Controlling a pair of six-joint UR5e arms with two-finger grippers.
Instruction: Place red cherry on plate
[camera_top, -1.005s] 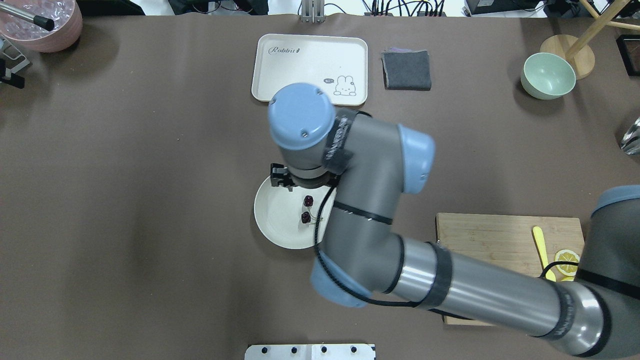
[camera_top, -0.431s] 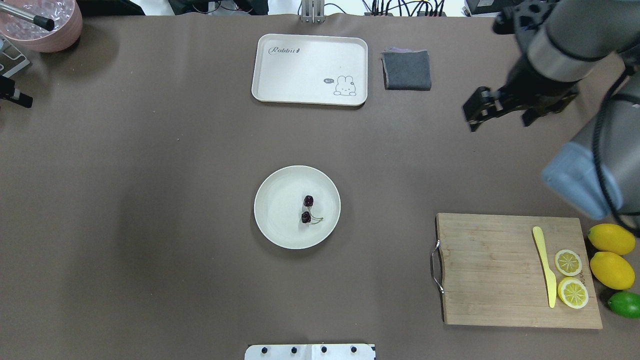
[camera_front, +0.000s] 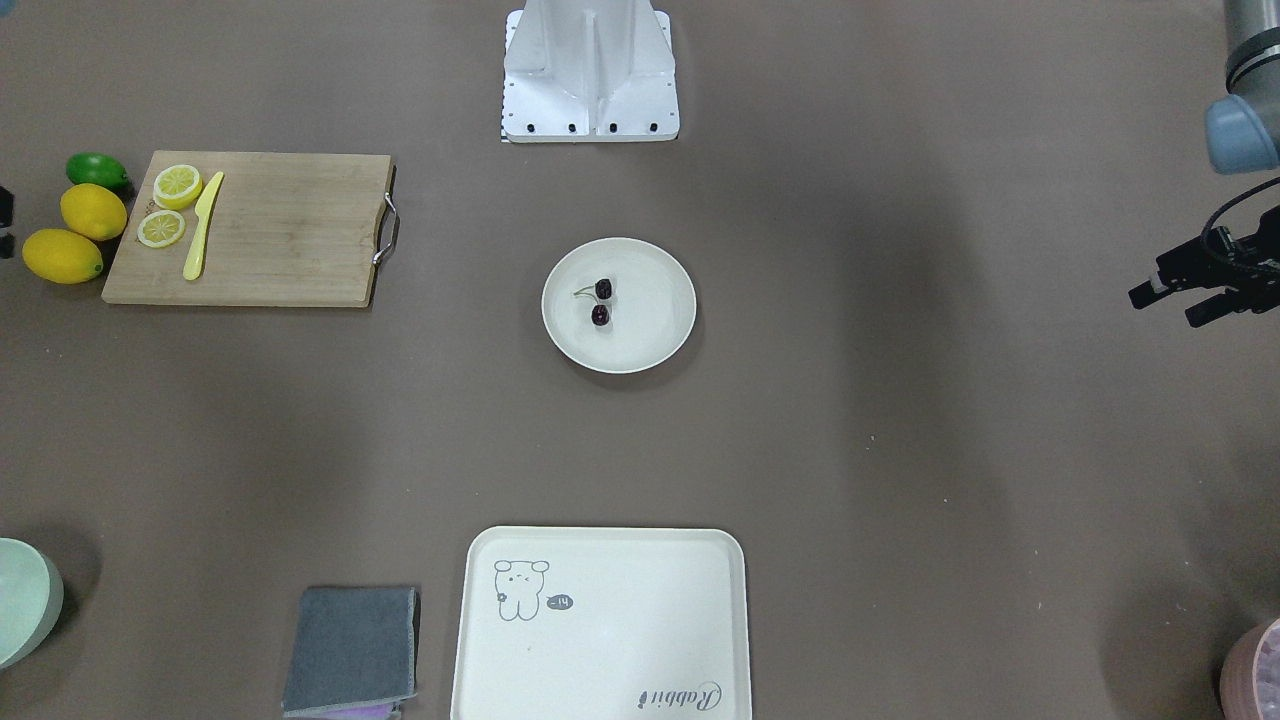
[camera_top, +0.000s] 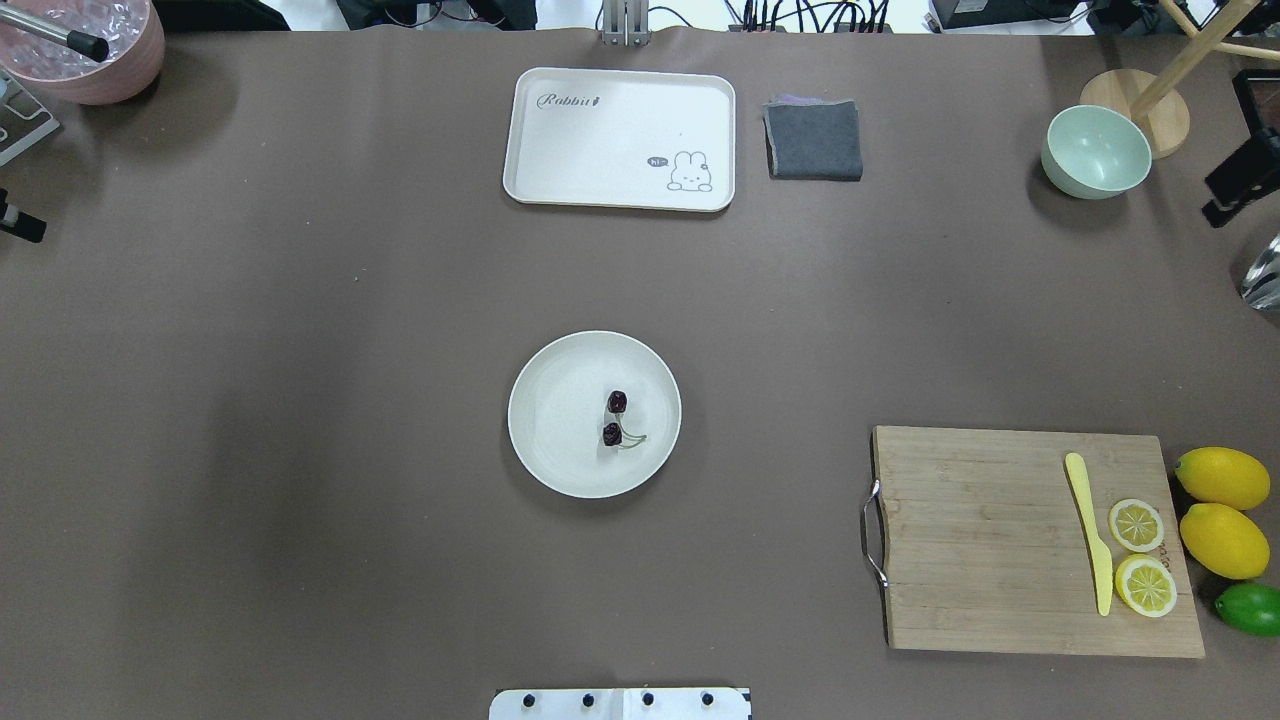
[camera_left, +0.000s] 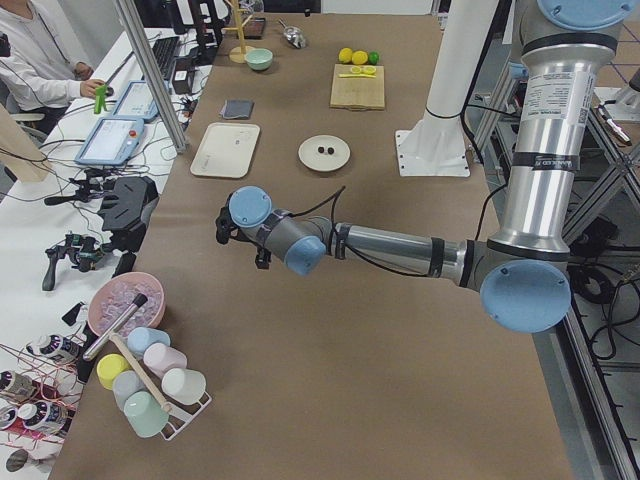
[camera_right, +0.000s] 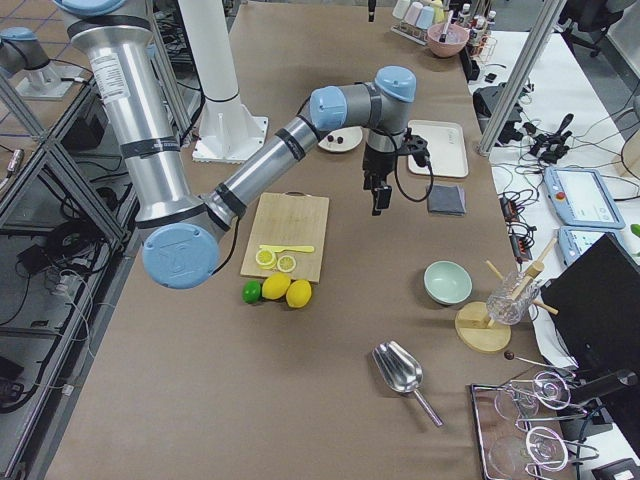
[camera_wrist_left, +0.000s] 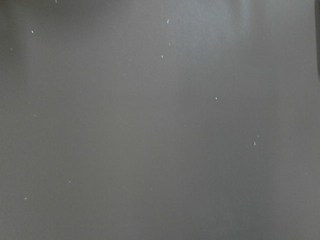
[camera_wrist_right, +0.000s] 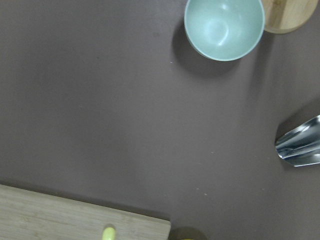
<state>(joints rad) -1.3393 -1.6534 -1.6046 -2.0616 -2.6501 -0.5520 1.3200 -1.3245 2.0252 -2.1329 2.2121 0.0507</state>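
Observation:
The red cherry (camera_top: 612, 418), two dark fruits joined by thin green stems, lies on the round off-white plate (camera_top: 545, 440) at the table's middle, right of the plate's centre. Across the table the cherry (camera_front: 600, 302) shows on the same plate (camera_front: 650, 330), and nothing touches it. My right gripper (camera_top: 1240, 185) hangs high at the far right edge beside the green bowl, open and holding nothing. My left gripper (camera_front: 1172, 303) hovers at the table's far left edge, open, fingers apart and empty.
A rabbit tray (camera_top: 620, 140) and a folded grey cloth (camera_top: 813, 140) lie at the back. A pale green bowl (camera_top: 1096, 152) stands back right. A cutting board (camera_top: 1000, 540) with knife and lemon slices, lemons (camera_top: 1222, 478) and a lime (camera_top: 1250, 608) sit front right.
The right arm, over the plate a second ago, swung away to the far right and has almost left the overhead view. The cherry stayed on the plate.

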